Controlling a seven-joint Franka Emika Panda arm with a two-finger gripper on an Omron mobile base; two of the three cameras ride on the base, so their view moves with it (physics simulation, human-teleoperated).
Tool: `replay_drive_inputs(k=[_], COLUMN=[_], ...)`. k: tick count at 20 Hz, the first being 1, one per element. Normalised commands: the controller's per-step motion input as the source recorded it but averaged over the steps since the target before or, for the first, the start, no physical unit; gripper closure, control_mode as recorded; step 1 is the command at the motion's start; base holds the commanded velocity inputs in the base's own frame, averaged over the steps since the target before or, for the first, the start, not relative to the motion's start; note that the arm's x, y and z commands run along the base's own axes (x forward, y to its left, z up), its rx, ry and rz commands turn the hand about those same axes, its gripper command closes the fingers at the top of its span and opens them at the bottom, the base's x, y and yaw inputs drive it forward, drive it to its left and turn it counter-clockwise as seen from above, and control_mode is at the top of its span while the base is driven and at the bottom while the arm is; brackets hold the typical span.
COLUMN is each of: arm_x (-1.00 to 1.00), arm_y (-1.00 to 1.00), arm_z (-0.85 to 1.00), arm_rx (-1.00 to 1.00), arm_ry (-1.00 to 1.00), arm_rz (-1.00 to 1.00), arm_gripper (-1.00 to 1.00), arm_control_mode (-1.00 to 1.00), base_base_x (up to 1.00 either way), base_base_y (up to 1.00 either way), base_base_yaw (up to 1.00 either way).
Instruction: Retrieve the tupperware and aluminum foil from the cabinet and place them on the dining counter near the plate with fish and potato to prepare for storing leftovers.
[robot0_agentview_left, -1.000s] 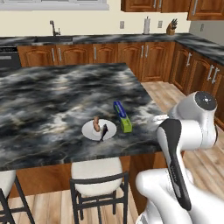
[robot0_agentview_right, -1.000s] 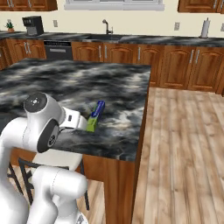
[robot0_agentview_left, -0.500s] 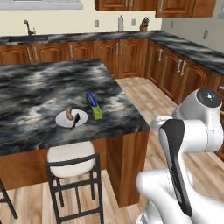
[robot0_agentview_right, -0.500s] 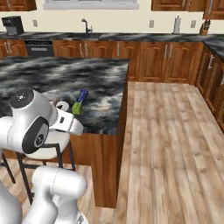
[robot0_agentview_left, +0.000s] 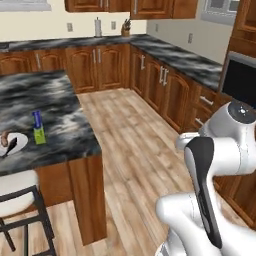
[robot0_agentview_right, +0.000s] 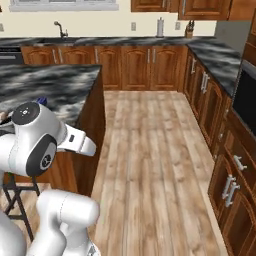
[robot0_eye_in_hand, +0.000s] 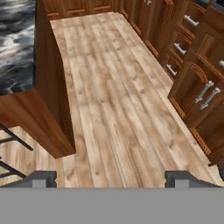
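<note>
- The aluminum foil (robot0_agentview_left: 38, 127) is showing as a long narrow box, blue along most of its length with a green end nearest the counter edge, and it is lying flat on the dining counter (robot0_agentview_left: 55, 100).
- The plate with fish and potato (robot0_agentview_left: 9, 144) is sitting just beside the foil box at the picture's left edge, a white rim with a brownish piece on it, partly cut off by the frame.
- The dining counter is showing a black-and-grey marbled top on a brown wood base, with a white-cushioned stool (robot0_agentview_left: 17, 192) standing against its near side.
- The gripper (robot0_eye_in_hand: 111, 178) is hanging over the bare wood floor (robot0_eye_in_hand: 113, 100), its two dark tips spread wide apart and gripping nothing.
- Arched-panel base cabinets (robot0_eye_in_hand: 192, 83) with silver handles are lining the far side of the floor, and the island's corner is standing on the other side in the hand view.
- A wall-side marbled counter (robot0_agentview_right: 150, 41) is running along the back, carrying a faucet (robot0_agentview_right: 60, 28), a paper-towel roll (robot0_agentview_right: 160, 26) and a knife block (robot0_agentview_right: 189, 30).
- A dark oven front (robot0_agentview_left: 241, 82) is standing in the tall cabinetry.
</note>
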Motion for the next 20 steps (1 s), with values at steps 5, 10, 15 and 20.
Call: replay_drive_inputs(k=[5, 10, 15, 20], arm_x=[0.0, 0.0, 0.0, 0.0], arm_y=[0.0, 0.0, 0.0, 0.0], arm_z=[0.0, 0.0, 0.0, 0.0], arm_rx=[0.0, 0.0, 0.0, 0.0], arm_ry=[0.0, 0.0, 0.0, 0.0], arm_rz=[0.0, 0.0, 0.0, 0.0], arm_gripper=[-1.0, -1.0, -1.0, -1.0], arm_control_mode=[1.0, 1.0, 1.0, 1.0], base_base_x=[0.91, 1.0, 1.0, 1.0], base_base_y=[-0.63, -0.37, -0.08, 0.0], base_base_yaw=[-0.01, 0.0, 0.0, 0.01])
